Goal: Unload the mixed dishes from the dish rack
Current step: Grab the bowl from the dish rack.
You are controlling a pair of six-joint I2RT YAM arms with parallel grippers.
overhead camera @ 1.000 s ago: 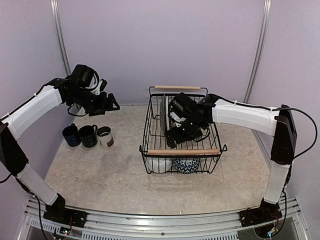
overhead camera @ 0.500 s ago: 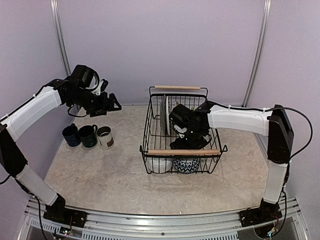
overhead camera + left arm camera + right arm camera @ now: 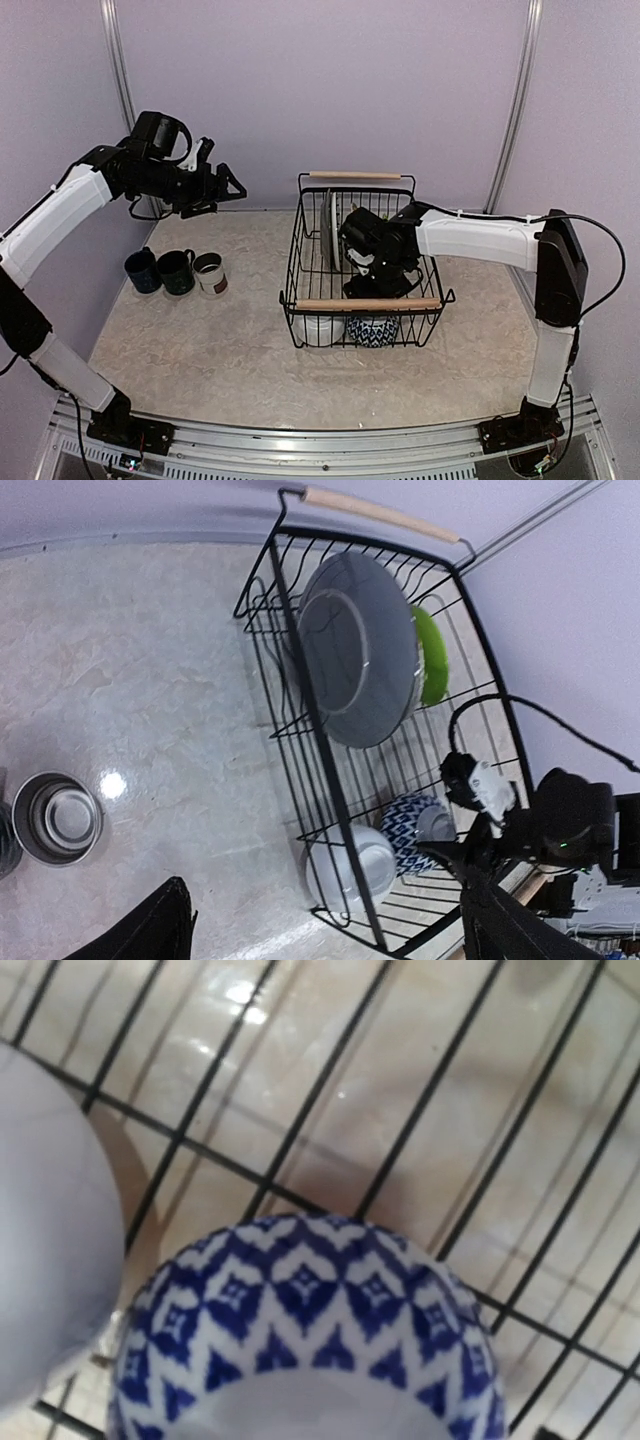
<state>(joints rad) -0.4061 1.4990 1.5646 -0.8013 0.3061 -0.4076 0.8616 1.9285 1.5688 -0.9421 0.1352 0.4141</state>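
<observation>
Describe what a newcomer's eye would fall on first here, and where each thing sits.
The black wire dish rack in the middle of the table stands out, with the right gripper low inside it, close to a blue-and-white patterned bowl. A grey dish stands on edge toward its far end, a lime-green plate beside it. Three mugs sit in a row to the rack's left.

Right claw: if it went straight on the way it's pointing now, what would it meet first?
Most likely the blue-and-white patterned bowl, which fills the right wrist view dead ahead of the right claw, inside the dish rack beside a white bowl. How near it is can't be told.
</observation>
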